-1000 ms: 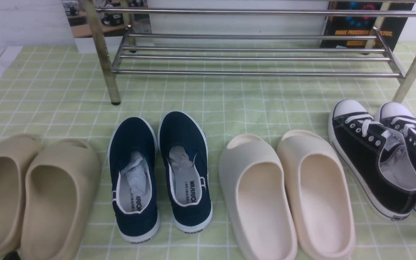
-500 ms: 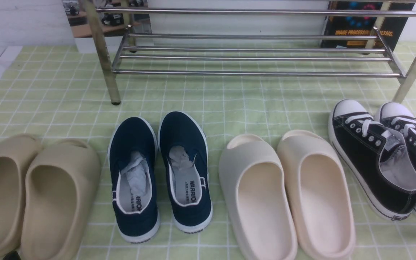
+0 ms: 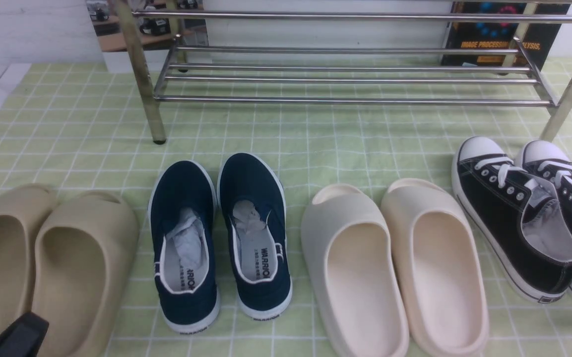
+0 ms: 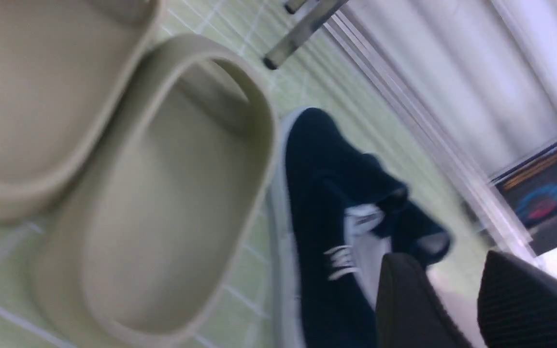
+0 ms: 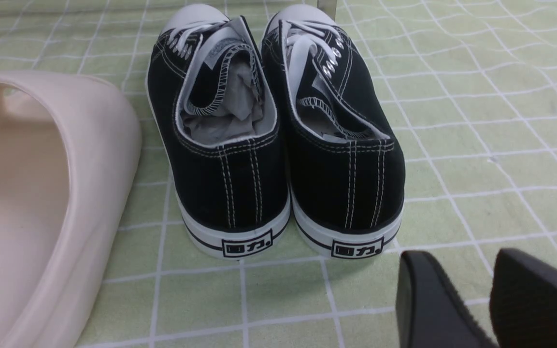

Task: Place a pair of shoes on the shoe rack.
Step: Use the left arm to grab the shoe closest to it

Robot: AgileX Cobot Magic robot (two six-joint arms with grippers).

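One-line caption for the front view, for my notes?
Navy slip-ons sit on checked cloth before the shoe rack; left gripper shows at the corner.

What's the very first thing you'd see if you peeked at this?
Four pairs of shoes in a row on the green checked cloth: tan slides far left, navy slip-ons, cream slides, black lace-up sneakers far right. Behind them stands a wide, shiny metal shoe rack. The black left pincer hangs open near the tan slides.

We see the navy slip-ons, white-soled, paper stuffed inside, standing side by side on their soles just ahead and right of our left pincer. The steel-barred shoe rack stands well beyond it.
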